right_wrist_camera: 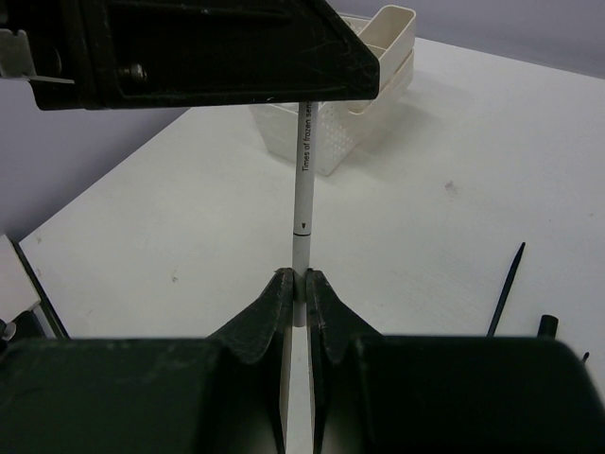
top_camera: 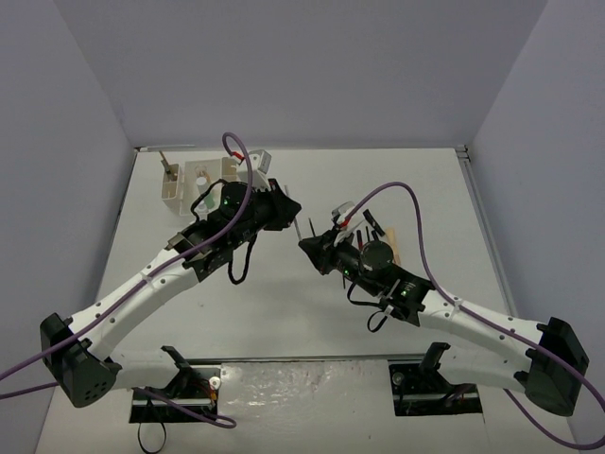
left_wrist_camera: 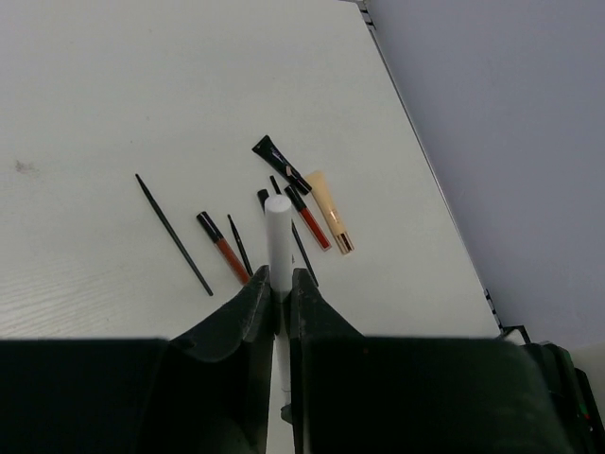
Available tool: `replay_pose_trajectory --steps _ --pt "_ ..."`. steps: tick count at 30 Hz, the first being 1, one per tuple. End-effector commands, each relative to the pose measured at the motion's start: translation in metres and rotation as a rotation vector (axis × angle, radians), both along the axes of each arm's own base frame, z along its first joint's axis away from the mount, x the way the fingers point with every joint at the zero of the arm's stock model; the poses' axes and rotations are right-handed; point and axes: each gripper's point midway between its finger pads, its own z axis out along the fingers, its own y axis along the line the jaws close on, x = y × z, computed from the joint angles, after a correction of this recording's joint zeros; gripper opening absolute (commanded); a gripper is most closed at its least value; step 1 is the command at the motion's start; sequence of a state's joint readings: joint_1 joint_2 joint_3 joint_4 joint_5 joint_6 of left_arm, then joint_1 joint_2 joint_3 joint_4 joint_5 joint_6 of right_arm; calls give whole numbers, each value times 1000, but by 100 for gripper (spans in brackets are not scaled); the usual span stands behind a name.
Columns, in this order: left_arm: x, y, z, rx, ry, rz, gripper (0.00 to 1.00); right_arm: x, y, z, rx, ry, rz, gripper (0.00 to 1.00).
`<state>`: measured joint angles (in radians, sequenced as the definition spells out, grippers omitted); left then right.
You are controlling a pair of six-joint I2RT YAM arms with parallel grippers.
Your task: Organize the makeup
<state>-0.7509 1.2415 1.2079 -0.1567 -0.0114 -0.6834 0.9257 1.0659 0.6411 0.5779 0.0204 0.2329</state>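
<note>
Our right gripper (right_wrist_camera: pixel 296 284) pinches one end of a white pencil (right_wrist_camera: pixel 303 199). Our left gripper (left_wrist_camera: pixel 276 284) clamps the other end, so we hold it between both, above the table (left_wrist_camera: pixel 95 95). Past the left fingers lie a black brush (left_wrist_camera: pixel 172 232), a red lip gloss, a black tube (left_wrist_camera: pixel 280 159) and a tan tube (left_wrist_camera: pixel 329 210), close together. From above, our right arm (top_camera: pixel 454 312) hides part of them. The box (right_wrist_camera: pixel 321 142) stands farther off.

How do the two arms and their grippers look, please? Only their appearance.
The left arm and right arm have white shells on the long links, with black joints and black bases. A purple cable loops along each. Small green lights glow near the wrists. The left gripper and right gripper are black, each with two tapering fingers.
</note>
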Motion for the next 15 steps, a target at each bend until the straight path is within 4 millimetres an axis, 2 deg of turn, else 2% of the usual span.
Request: replay_pose_trajectory --steps 1,3,8,11,13,15 --pt "5 2 49 -80 -127 25 0 3 8 31 77 -73 8 4" --pt "6 5 49 -70 -139 33 0 4 8 33 76 -74 2 17" --pt "11 25 46 2 -186 107 0 10 -1 34 46 -66 -50 83" --pt "18 47 45 108 -232 178 0 15 -10 37 28 -65 -106 95" --pt "29 78 49 186 -262 299 0 18 -20 28 -19 -44 -151 100" --pt "40 107 55 233 -288 380 0 21 -29 22 -45 -32 -196 100"
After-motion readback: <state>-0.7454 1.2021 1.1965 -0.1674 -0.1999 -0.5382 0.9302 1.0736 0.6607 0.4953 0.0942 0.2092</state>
